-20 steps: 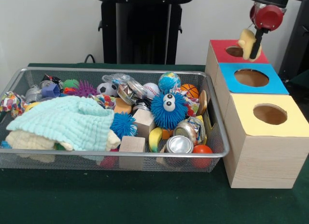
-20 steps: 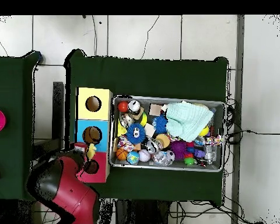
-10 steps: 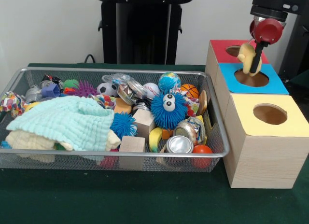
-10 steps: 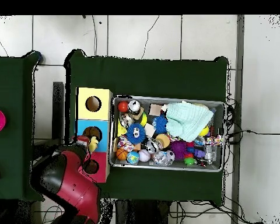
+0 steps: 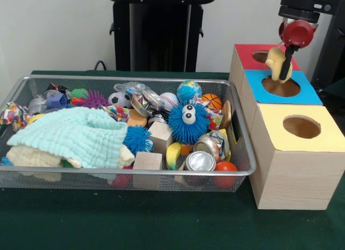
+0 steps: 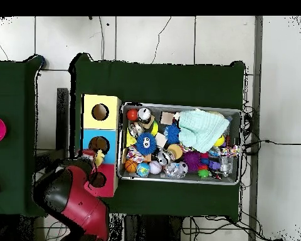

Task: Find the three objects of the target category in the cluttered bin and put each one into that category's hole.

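My gripper (image 5: 282,62) hangs at the top right, shut on the pale yellow soft toy (image 5: 275,63). It holds the toy above the seam between the red-topped box and the blue-topped box (image 5: 302,94), just in front of the red top's round hole (image 5: 262,56). In the overhead view the gripper (image 6: 94,158) and the toy (image 6: 99,157) sit between the red box's hole (image 6: 98,179) and the blue box's hole (image 6: 99,144). The wire mesh bin (image 5: 135,77) lies to the left, full of clutter. The tan-orange toy and the tiger-striped toy are hidden.
The bin holds a fuzzy blue ball with googly eyes (image 5: 188,122), wooden cubes (image 5: 147,162), a mint cloth (image 5: 75,136), small sport balls, and cans (image 5: 200,161). A yellow-topped box (image 5: 302,129) stands nearest the camera. The robot's black pedestal (image 5: 159,29) stands behind the bin.
The gripper carried the pale yellow toy from over the red hole down toward the blue box, then came back slightly. The bin's contents have not moved.
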You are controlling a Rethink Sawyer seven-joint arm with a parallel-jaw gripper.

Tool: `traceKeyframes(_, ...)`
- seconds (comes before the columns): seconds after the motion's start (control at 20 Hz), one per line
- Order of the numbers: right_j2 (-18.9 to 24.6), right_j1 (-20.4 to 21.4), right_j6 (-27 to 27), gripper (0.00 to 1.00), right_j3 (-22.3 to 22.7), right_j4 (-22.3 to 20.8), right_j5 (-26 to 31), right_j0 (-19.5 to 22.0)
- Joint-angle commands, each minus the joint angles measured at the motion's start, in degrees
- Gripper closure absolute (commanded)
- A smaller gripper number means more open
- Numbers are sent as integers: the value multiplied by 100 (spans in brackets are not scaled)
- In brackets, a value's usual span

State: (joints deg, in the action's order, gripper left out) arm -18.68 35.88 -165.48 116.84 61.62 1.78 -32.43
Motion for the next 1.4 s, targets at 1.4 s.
traceKeyframes(1.4, 1847, 970, -1379, 100, 1557, -1249, -989, 1138)
